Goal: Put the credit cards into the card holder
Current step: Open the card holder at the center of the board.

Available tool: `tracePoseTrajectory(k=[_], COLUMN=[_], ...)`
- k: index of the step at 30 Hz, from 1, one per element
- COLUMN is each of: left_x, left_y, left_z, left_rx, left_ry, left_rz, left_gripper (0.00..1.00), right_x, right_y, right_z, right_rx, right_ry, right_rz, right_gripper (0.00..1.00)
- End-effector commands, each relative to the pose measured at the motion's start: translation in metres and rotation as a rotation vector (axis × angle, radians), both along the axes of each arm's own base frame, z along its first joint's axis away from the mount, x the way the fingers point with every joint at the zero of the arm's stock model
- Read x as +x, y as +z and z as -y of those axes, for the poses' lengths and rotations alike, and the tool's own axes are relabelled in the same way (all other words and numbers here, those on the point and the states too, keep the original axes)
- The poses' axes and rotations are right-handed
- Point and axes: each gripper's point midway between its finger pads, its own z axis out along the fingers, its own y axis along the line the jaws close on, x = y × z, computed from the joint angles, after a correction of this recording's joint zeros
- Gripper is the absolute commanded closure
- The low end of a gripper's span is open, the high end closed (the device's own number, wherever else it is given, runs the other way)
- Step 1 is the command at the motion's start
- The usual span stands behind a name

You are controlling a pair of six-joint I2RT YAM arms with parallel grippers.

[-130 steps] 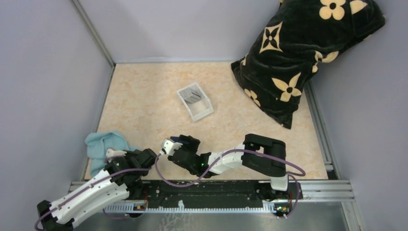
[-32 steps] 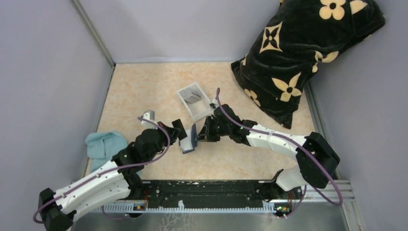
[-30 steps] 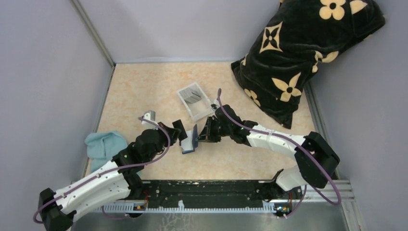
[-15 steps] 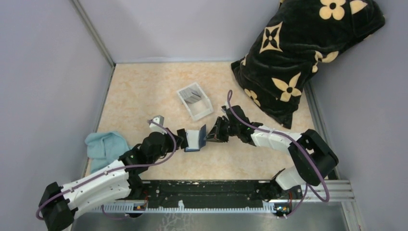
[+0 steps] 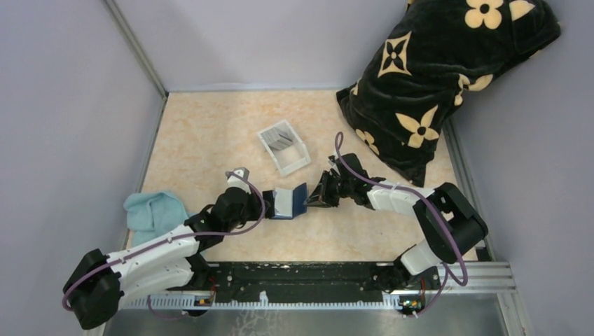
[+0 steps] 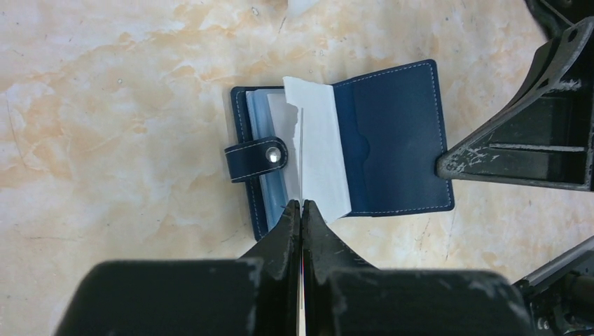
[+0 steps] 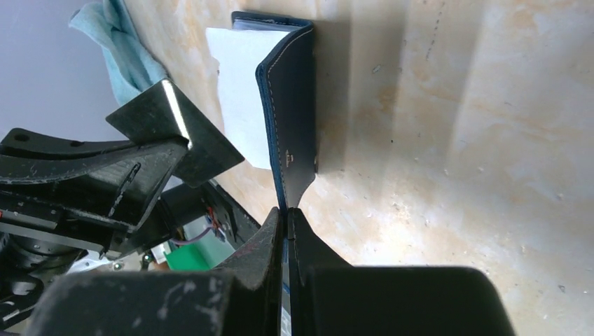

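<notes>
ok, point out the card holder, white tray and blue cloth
card holder (image 6: pixel 396 140), left wrist view, navy right-hand panel.
white tray (image 5: pixel 295 160), top view, bare near end.
blue cloth (image 5: pixel 150 210), top view, middle of fabric.

Navy-blue folding card holder (image 6: pixel 392 140), white stitching, silver stud; beige marbled surface (image 5: pixel 210 133); black plush pillow (image 5: pixel 434 77), cream flowers.

credit cards (image 5: pixel 279 138) in tray (image 5: pixel 295 162) — count unclear; pillow (image 5: pixel 448 70) cut off top edge
</notes>
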Motion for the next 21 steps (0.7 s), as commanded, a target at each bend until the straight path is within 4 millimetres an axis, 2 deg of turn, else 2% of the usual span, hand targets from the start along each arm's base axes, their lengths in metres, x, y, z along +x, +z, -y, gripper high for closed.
tracePoseTrajectory(k=[1,11,21], left_x=[0.008,0.003,0.011], left_y=[0.006,0.010,-0.007], left_z=[0.008,0.032,0.033], left_rx=[0.015,0.044,0.175], left_ry=[-0.078,-0.234,-0.207], left_rz=[0.026,-0.023,-0.177], left_gripper=[1.00,1.00,1.00], right_x=[0.005,0.008,0.009], right_y=[0.000,-0.004,-0.002], right_z=[0.001,0.000,0.002], right_rx=[0.015,0.010,0.011], right_ry=[0.023,0.042,0.051], right_rz=[0.031,0.026,0.030], right_gripper=[1.00,1.00,1.00])
